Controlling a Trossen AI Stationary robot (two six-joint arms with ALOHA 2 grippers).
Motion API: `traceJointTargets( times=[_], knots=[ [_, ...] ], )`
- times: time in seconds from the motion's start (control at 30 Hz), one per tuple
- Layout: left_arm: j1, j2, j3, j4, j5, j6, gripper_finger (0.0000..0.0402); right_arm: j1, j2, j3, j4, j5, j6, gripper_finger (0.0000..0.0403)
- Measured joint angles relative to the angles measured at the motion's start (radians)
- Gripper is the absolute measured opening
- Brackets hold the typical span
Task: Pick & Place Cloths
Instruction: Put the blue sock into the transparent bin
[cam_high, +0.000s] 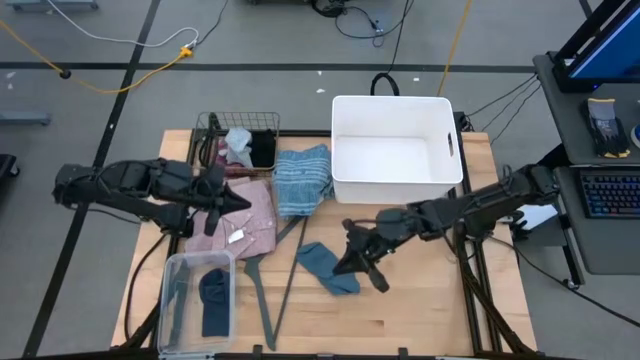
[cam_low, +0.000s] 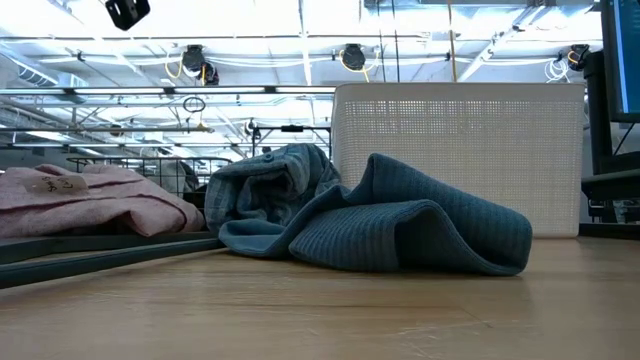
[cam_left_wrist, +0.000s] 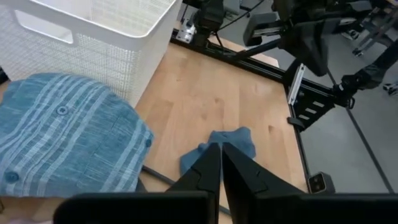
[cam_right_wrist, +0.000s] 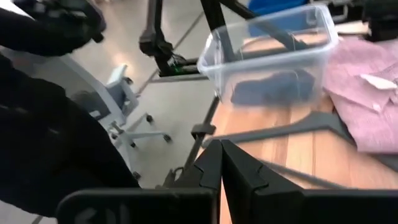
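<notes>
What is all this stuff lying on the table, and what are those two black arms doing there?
Teal cloth: one, table centre.
Blue striped shirt: one, left of the bin.
Pink checked shirt: one, under the left arm.
White bin: one, back of table, looks empty.
Wire basket: one, back left, holding pale and black pieces.
Clear tub: one, front left, navy piece inside.
Grey hanger: one, front centre.
Left gripper: shut, above the pink shirt.
Right gripper: shut, beside the teal cloth.

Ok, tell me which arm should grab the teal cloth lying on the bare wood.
The right. The right gripper hovers at the teal cloth's edge, fingers shut. The left gripper sits farther off, over the pink checked shirt, so it would likely have to cross the grey hanger.
</notes>
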Motion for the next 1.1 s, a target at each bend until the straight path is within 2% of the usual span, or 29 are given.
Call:
traceJointTargets(
  times=[0.13,0.33,0.5,0.63,0.83,0.97,1.1],
  knots=[
    [-0.022,0.000,0.000,0.001,-0.027,0.000,0.0015,0.049,0.016,0.001,-0.016,0.049,0.026,0.0001],
    [-0.051,0.000,0.000,0.001,-0.062,0.021,0.0006,0.096,0.099,0.001,-0.036,0.049,0.053,0.0001],
    [-0.072,0.000,0.000,0.001,-0.092,0.022,0.0012,0.099,0.162,0.001,-0.063,0.102,0.032,0.0000],
    [-0.086,0.000,0.000,0.001,-0.105,0.017,0.0002,0.096,0.197,0.001,-0.101,0.100,-0.015,0.0000],
    [-0.090,0.000,0.000,0.001,-0.106,0.007,0.0017,0.089,0.253,0.001,-0.171,0.097,-0.018,0.0001],
    [-0.090,0.000,0.000,0.001,-0.107,0.007,0.0014,0.072,0.275,0.001,-0.173,0.097,0.027,0.0022],
    [-0.090,0.000,0.000,0.001,-0.107,0.006,0.0003,0.067,0.275,0.001,-0.168,0.096,0.033,0.0063]
  ],
)
